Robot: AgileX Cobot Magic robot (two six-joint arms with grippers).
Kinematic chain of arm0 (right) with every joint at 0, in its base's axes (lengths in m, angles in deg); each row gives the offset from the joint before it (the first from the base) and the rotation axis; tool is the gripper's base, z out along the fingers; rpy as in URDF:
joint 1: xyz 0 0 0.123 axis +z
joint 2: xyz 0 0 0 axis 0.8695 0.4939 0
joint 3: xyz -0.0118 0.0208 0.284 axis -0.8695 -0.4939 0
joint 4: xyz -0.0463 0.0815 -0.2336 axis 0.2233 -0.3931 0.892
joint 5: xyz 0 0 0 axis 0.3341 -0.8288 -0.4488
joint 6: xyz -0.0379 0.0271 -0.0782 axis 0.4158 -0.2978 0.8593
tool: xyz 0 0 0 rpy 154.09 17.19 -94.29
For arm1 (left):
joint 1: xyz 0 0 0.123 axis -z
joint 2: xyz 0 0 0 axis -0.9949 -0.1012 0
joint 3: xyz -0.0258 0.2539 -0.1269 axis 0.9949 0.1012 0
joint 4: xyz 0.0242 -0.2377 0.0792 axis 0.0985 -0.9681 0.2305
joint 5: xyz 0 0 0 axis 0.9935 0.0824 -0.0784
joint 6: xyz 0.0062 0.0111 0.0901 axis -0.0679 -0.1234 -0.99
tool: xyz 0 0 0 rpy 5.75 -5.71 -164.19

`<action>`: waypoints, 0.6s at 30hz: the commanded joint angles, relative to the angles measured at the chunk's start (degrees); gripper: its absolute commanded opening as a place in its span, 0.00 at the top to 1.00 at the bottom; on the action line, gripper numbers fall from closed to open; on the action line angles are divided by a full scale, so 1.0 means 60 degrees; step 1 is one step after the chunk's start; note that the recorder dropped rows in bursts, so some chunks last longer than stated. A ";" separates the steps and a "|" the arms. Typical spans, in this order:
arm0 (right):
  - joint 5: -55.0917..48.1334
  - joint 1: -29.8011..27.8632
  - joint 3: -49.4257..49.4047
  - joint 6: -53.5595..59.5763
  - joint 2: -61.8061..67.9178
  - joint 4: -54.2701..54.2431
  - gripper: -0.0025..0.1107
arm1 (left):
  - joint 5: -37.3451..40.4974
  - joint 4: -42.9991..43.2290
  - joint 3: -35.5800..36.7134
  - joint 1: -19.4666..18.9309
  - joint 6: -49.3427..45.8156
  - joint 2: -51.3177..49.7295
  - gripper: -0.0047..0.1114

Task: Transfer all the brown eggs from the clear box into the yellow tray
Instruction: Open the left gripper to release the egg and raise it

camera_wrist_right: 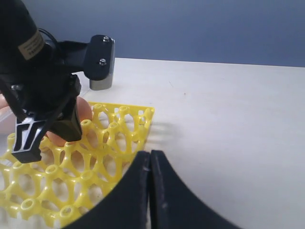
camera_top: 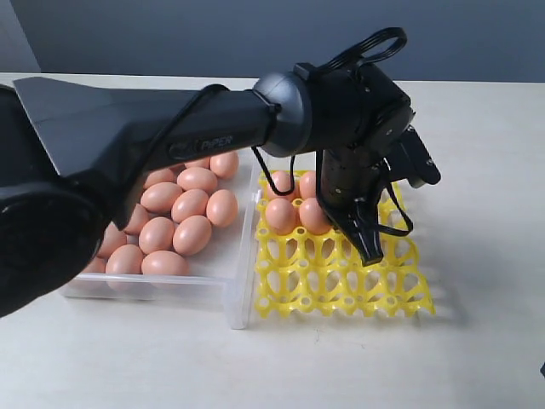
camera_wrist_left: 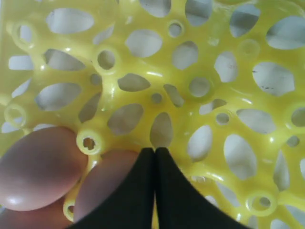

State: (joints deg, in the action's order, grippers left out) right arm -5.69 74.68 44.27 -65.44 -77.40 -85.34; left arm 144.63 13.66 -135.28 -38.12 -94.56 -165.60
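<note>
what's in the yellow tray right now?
At least four brown eggs sit in the far-left cups of the yellow tray; the near rows are empty. The left end effector, shut, hides some far cups, so eggs there can't be ruled out.

We see a pale beige table (camera_top: 477,341) spreading wide, with a dull blue-grey wall (camera_top: 213,34) beyond its far edge.

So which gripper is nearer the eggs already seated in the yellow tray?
Left. The left gripper hangs shut over the yellow tray, just beside the seated eggs; the right gripper sits off the tray's edge, above the table.
</note>
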 commanded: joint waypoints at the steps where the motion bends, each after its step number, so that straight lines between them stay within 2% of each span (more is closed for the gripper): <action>1: 0.0114 0.0014 0.0033 0.0002 0.0000 0.0017 0.97 | 0.0379 0.0361 0.0075 -0.0016 0.0038 -0.0319 0.96; 10: 0.0114 0.0014 0.0033 0.0002 0.0000 0.0017 0.97 | 0.0087 0.0940 0.0075 0.0115 0.0150 0.0900 0.96; 14: 0.0114 0.0014 0.0033 0.0002 0.0000 0.0017 0.97 | 0.0087 0.1148 0.0075 0.0115 0.0755 0.1312 0.96; 18: 0.0114 0.0014 0.0033 0.0002 0.0000 0.0017 0.97 | 0.0499 0.1174 0.0075 0.0091 0.0796 0.1405 0.96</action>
State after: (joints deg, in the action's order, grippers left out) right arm -5.69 74.68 44.27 -65.44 -77.40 -85.34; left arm 145.57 20.01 -134.91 -37.36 -90.78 -157.72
